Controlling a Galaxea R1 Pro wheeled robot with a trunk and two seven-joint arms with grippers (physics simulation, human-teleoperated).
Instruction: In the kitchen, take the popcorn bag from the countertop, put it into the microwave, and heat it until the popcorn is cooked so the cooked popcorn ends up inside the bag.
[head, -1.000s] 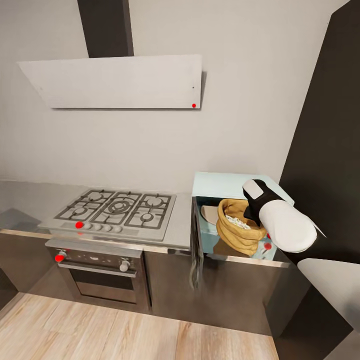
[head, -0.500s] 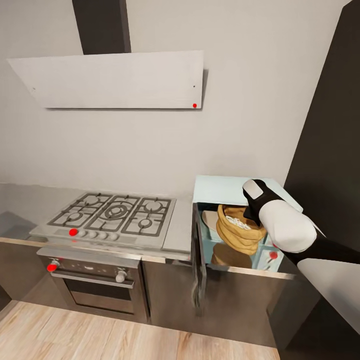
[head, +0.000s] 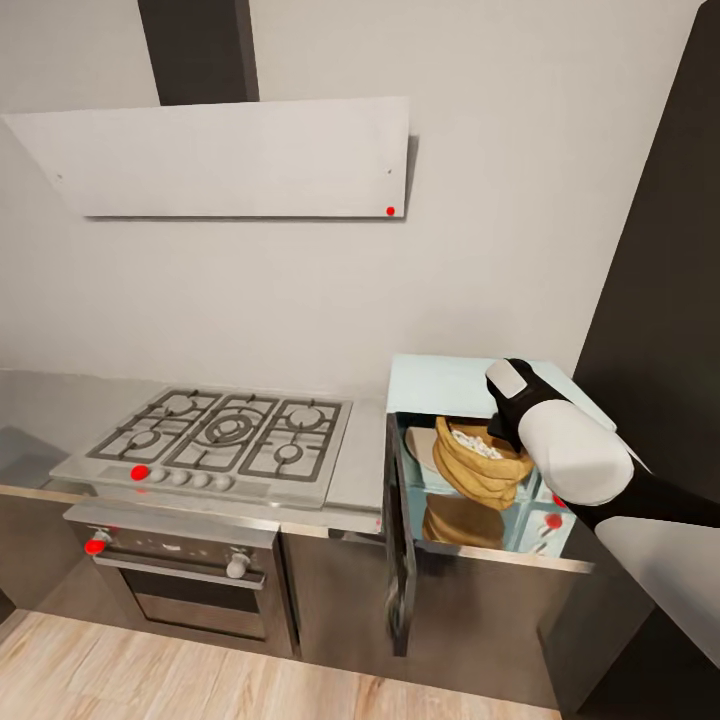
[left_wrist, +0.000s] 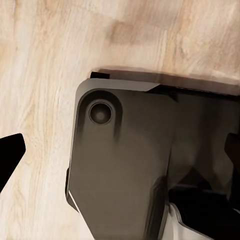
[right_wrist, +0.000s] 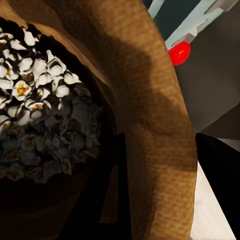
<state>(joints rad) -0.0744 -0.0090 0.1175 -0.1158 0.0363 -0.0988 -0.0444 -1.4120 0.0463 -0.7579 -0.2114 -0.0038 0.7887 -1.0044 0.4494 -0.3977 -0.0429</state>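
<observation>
Grey wall backs the steel table (head: 360, 480), where a gas hob (head: 225, 440) lies flat beside the microwave (head: 440, 375). Overhead hangs a pale hood (head: 220, 160); below the hob sits a built-in oven (head: 180, 580) above the wood floor (head: 150, 670).

The microwave door (head: 398, 540) stands swung outward past the table's front edge, leaving the cavity open. The popcorn bag (head: 478, 462) is upright inside that opening, with the popcorn (right_wrist: 40, 100) heaped in its mouth.

The right gripper (head: 505, 425) pinches the bag's rolled rim, one finger (right_wrist: 117, 195) inside, one outside. A dark panel (head: 660, 300) stands close beside the right arm.

The left gripper (left_wrist: 120, 150) hangs over floor and robot base (left_wrist: 140, 165), jaws spread.
</observation>
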